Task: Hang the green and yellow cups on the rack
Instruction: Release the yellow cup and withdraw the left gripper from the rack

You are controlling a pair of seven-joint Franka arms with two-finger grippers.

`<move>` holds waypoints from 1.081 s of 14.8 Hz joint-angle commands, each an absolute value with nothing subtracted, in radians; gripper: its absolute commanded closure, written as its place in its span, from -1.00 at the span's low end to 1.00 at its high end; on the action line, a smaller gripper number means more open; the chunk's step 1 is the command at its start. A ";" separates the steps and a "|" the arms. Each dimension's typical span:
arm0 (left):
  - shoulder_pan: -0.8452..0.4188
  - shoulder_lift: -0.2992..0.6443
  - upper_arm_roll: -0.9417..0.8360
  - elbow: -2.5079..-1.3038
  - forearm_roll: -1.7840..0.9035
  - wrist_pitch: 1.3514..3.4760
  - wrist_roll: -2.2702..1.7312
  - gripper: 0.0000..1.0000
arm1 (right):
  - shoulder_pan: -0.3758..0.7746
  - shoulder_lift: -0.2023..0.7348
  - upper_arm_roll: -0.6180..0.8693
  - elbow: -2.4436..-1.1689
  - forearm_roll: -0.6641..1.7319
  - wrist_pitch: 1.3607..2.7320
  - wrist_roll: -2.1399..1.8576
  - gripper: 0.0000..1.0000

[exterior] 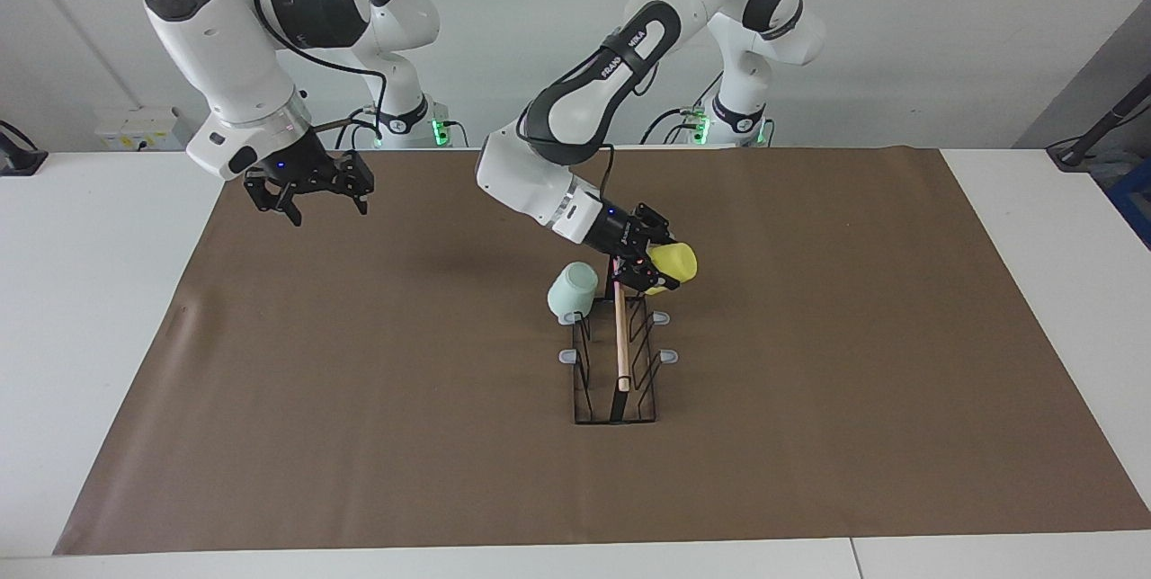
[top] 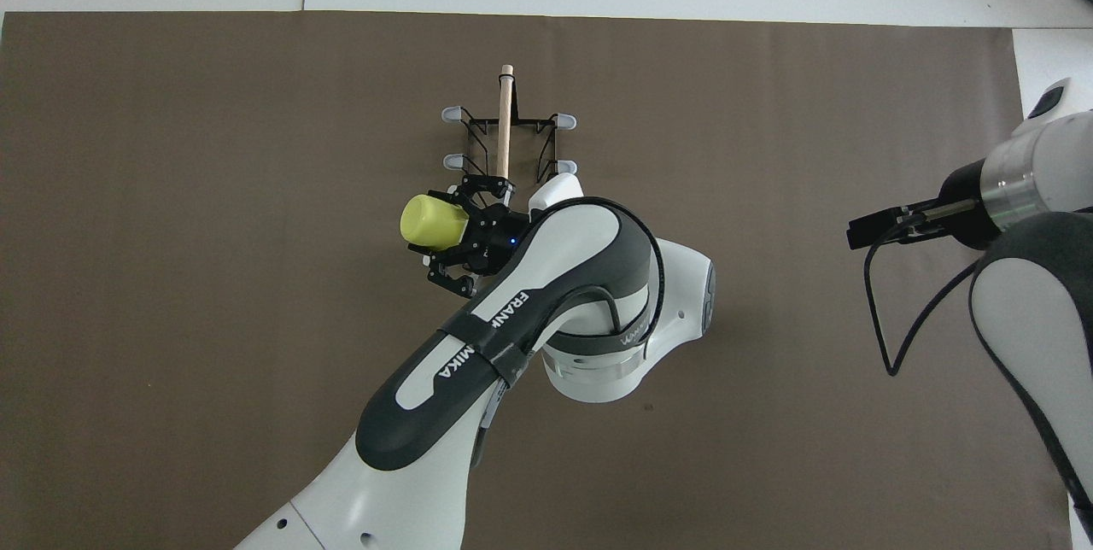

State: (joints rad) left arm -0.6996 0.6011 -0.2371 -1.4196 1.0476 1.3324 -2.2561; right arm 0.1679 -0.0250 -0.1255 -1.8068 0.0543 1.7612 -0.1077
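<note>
I put the yellow cup (exterior: pixel 673 266) on the rack (exterior: pixel 617 354).
My left gripper (exterior: pixel 654 266) grasps it mouth-down at a prong; the green cup (exterior: pixel 572 289) hangs already; my right gripper (exterior: pixel 307 193) waits, released.

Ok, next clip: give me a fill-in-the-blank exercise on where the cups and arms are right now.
1. The cup already hanging on the rack is the ____ one.
2. The yellow cup is at the ____ gripper.
3. The right gripper waits in the air, holding ____.
4. Along the rack's top runs a wooden ____.

Missing words: green; left; nothing; rod
</note>
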 commanded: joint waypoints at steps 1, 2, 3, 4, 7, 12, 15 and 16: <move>-0.713 0.594 -0.218 -1.402 1.048 1.312 -2.244 -1.00 | 0.085 -0.008 -0.039 -1.783 0.051 1.758 -0.086 -1.00; -0.713 0.594 -0.218 -1.394 1.048 1.305 -2.241 -1.00 | 0.083 -0.009 -0.038 -1.782 0.051 1.759 -0.086 -1.00; -0.713 0.594 -0.218 -1.393 1.051 1.302 -2.240 -1.00 | 0.084 -0.011 -0.038 -1.782 0.051 1.759 -0.086 -1.00; -0.712 0.592 -0.218 -1.388 1.052 1.302 -2.237 -1.00 | 0.081 -0.008 -0.038 -1.781 0.051 1.761 -0.086 -1.00; -0.695 0.572 -0.213 -1.355 1.043 1.319 -2.169 -1.00 | 0.077 -0.008 -0.037 -1.782 0.051 1.763 -0.086 -1.00; -0.511 0.453 -0.222 -1.376 0.921 1.487 -2.056 -1.00 | 0.051 -0.005 -0.028 -1.782 0.051 1.763 -0.086 -1.00; -0.379 0.351 -0.222 -1.448 0.836 1.630 -1.932 -1.00 | 0.048 -0.005 -0.020 -1.781 0.051 1.758 -0.084 -1.00; -0.335 0.344 -0.222 -1.447 0.790 1.666 -1.881 -1.00 | 0.048 -0.006 -0.018 -1.772 0.051 1.747 -0.084 -1.00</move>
